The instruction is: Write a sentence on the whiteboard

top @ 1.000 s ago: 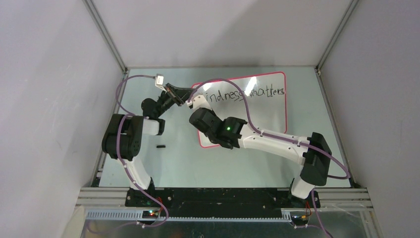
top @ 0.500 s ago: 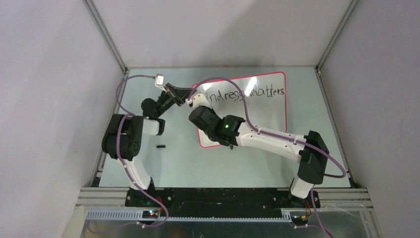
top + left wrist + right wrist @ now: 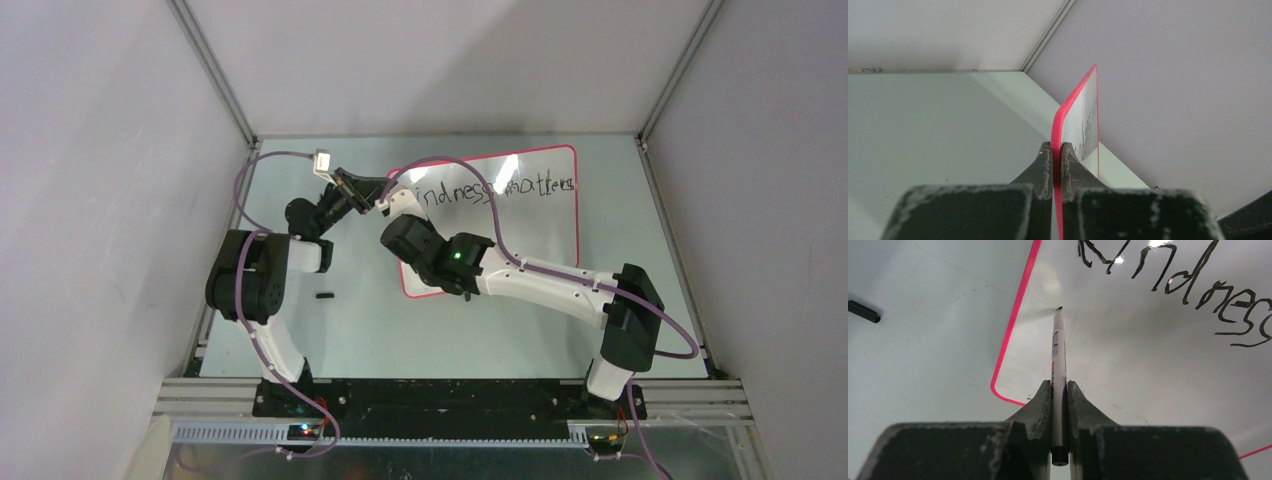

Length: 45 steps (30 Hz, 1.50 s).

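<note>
Two arms are at work, each with a job. The left gripper (image 3: 1057, 150) is pressed tight on the pink rim of the whiteboard (image 3: 550, 235), nipping its left edge close to the far-left corner. I read that as a steadying hold, so the board cannot shift under the pen. The board itself is held up over the far right part of the table, its long side running left to right.

The right gripper (image 3: 1059, 390) pinches one slim marker (image 3: 1058, 355) between its fingers, with the barrel running straight out ahead and the butt end poking back towards the wrist. The tip is down by the board's left margin, below the opening letter. It seems to meet its own reflection, so I judge it touching. That looks like the start of a second line.

Now the count. There is one board and one marker. The sentence (image 3: 540, 186) has one line so far, two words, "Kindness matters", along the far edge. One small black cap (image 3: 323, 296) lies alone on the table, well left of the board, presumably parked clear of the writing.
</note>
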Each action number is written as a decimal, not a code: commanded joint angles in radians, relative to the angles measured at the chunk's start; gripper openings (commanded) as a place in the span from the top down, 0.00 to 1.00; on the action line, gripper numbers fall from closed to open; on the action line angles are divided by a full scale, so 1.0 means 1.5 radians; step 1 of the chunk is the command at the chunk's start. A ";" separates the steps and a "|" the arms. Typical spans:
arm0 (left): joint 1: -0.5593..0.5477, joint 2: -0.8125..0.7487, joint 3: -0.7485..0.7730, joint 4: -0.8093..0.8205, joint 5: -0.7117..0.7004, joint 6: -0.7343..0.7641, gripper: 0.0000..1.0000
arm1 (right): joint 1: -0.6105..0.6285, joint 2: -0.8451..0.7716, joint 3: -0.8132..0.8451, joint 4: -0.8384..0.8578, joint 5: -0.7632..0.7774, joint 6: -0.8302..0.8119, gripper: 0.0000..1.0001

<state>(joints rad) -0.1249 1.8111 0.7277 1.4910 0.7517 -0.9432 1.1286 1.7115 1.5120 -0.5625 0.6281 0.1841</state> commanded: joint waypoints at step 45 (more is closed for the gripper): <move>-0.003 0.000 0.010 0.028 0.022 0.038 1.00 | -0.023 -0.016 0.016 -0.006 -0.008 0.007 1.00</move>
<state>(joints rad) -0.1249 1.8111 0.7277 1.4902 0.7509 -0.9428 1.1225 1.7073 1.4891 -0.6052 0.5846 0.2184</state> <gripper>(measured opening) 0.025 0.148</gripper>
